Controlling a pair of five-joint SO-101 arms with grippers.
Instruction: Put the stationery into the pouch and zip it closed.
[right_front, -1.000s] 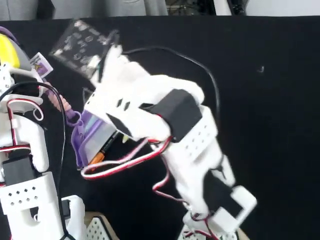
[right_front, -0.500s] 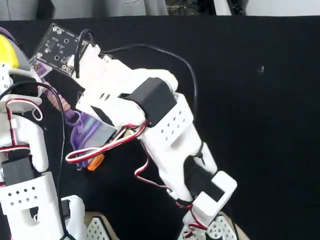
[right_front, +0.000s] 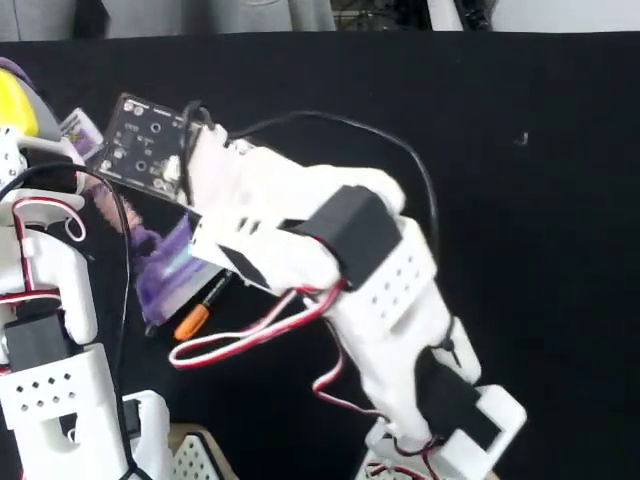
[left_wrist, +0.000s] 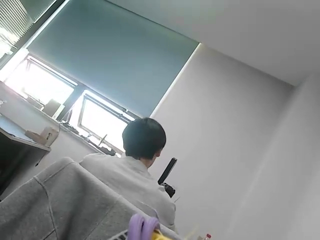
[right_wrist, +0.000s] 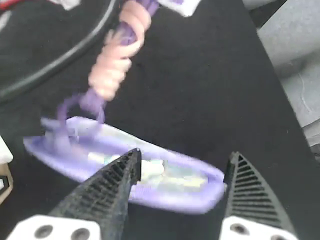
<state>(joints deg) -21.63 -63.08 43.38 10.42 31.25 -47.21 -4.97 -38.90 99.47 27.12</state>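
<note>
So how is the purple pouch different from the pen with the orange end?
The pouch is purple and wide; the pen is thin and black with an orange end. The pouch lies just below the open right gripper; the pen lies beside the pouch, its upper part hidden by the arm. Both rest on the black table.

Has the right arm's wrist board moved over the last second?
Yes. The right arm's circuit board has come away from the table's far edge, toward the purple pouch.
</note>
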